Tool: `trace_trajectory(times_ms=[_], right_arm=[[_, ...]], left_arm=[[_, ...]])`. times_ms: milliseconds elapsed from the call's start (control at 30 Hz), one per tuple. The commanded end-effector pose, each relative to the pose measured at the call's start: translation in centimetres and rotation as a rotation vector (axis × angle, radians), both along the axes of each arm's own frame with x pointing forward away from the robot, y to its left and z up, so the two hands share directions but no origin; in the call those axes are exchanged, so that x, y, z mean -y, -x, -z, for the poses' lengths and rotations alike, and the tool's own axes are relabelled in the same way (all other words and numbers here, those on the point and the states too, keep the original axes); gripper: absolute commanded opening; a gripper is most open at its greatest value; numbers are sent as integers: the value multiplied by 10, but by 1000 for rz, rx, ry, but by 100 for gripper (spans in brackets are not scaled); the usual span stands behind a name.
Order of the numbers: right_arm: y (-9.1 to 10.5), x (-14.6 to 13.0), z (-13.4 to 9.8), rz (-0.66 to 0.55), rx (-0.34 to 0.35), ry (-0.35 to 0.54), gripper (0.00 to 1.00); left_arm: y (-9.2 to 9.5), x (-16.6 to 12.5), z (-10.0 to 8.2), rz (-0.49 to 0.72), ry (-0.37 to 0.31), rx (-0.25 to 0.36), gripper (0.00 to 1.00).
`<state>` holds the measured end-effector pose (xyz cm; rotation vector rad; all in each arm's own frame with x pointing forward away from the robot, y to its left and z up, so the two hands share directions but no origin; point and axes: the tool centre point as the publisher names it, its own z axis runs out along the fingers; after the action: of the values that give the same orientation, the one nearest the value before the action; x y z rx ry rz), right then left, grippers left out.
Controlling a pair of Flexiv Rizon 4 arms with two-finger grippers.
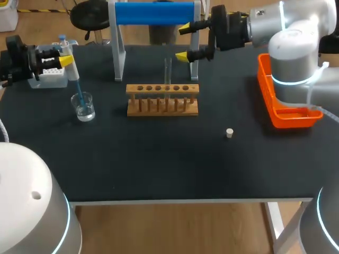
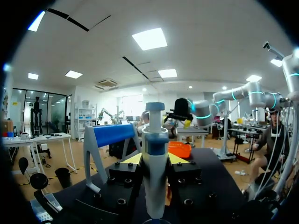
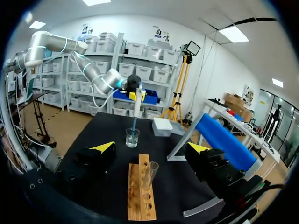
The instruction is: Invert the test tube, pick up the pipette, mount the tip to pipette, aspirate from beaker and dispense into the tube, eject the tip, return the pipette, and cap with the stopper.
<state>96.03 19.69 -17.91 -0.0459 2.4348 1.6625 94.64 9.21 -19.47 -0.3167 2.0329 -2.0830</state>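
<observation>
Blue tip (image 1: 79,95) of the pipette (image 1: 70,67) points down into the beaker (image 1: 83,107), which holds a clear liquid. The pipette's long axis is near vertical with a slight lean, and the plunger end is up.

Left gripper (image 1: 64,59): clamped on the pipette body. In the left wrist view the barrel (image 2: 154,177) stands between the two yellow fingers (image 2: 133,158), which touch it from both sides. The white tip box (image 1: 50,78) is just beside this gripper.

Test tube (image 1: 167,73): upright, mouth up, in one of the middle holes of the wooden rack (image 1: 162,100).

Right gripper (image 1: 185,42): fingers spread wide and holding nothing. It hangs above and behind the rack, close to the blue-barred stand (image 1: 153,13). In the right wrist view the tube (image 3: 150,175) is ahead of the gripper (image 3: 152,147) and apart from both fingers.

Stopper (image 1: 229,133): alone on the black table (image 1: 159,164), well apart from the rack. An orange bin (image 1: 288,117) sits at the table's right edge.
</observation>
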Motion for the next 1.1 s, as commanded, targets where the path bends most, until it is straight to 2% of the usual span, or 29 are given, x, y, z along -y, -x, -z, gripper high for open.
trace_trajectory(times_ms=[33, 733, 1100], right_arm=[[-6, -3, 11, -160, -76, 29, 100], [-21, -7, 66, -168, -109, 18, 100], [-21, -15, 87, -162, -127, 33, 100]], left_arm=[[0, 0, -1, 1, 0, -1, 0], [0, 0, -1, 1, 0, -1, 0], [0, 0, -1, 1, 0, -1, 0]])
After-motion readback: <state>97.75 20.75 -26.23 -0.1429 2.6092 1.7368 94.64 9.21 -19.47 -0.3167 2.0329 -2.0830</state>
